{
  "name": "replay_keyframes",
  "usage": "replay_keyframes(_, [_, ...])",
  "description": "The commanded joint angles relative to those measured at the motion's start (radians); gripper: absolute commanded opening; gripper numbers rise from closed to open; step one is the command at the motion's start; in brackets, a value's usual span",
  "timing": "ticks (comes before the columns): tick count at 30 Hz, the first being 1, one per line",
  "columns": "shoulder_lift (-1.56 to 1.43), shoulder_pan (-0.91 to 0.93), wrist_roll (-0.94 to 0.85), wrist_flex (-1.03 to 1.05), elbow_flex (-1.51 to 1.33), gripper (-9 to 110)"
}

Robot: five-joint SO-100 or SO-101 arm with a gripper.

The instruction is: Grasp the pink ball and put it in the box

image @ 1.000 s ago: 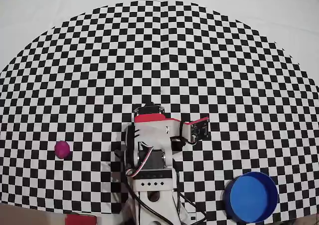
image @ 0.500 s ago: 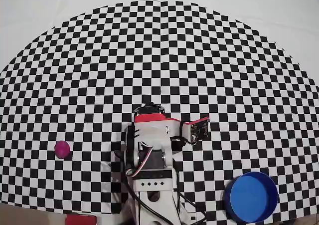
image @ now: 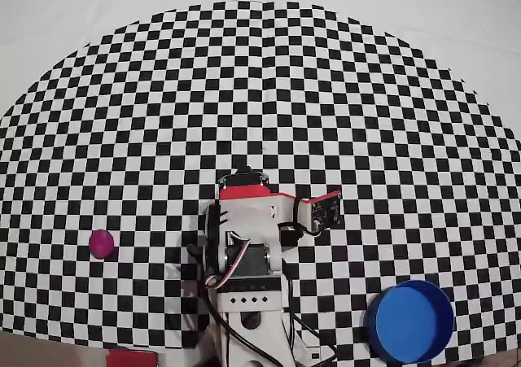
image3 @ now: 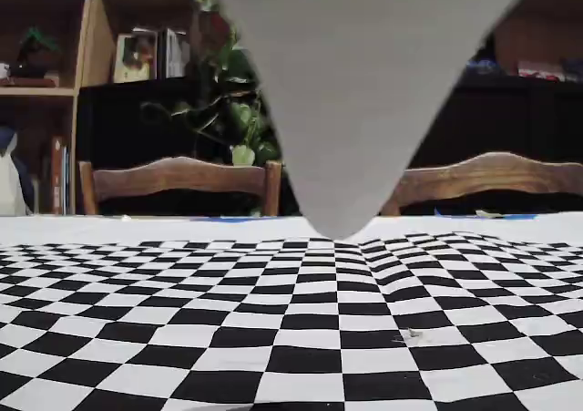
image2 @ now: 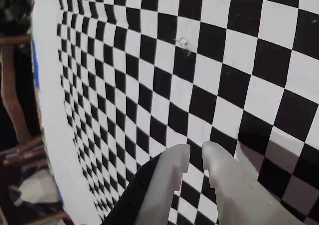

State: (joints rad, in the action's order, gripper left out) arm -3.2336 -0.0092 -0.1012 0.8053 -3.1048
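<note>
Checkered counter (image: pixel 326 98): pink ball (image: pixel 101 242) at overhead left, box (image: pixel 409 321) at lower right, well apart; claw (image2: pixel 196 157) nearly closed, a narrow gap, empty.

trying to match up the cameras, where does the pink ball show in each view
Overhead view: the pink ball lies at the left, on the checkered cloth, left of the arm.
Wrist view: not in it.
Fixed view: not in it.
Shared landmark: the checkered cloth shows in all three views.

Black-and-white checkered cloth-covered table (image: pixel 326 98) is carrying small magenta-pink ball (image: pixel 101 242), round bright-blue tub (image: pixel 409 321), arm base (image: pixel 248 302)
</note>
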Motion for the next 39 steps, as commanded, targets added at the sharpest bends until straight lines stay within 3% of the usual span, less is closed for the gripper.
replay_keyframes(1, [-0.018,-0.011,-0.009,0.000,-0.008,2])
replay_keyframes(7, [-0.018,-0.026,-0.009,-0.051,-0.008,11])
replay_keyframes(19, [-0.005,0.000,-0.009,-0.371,-0.008,23])
replay_keyframes(29, [0.000,0.034,-0.072,-0.558,-0.008,25])
replay_keyframes(39, [0.005,0.038,-0.259,-0.557,-0.008,25])
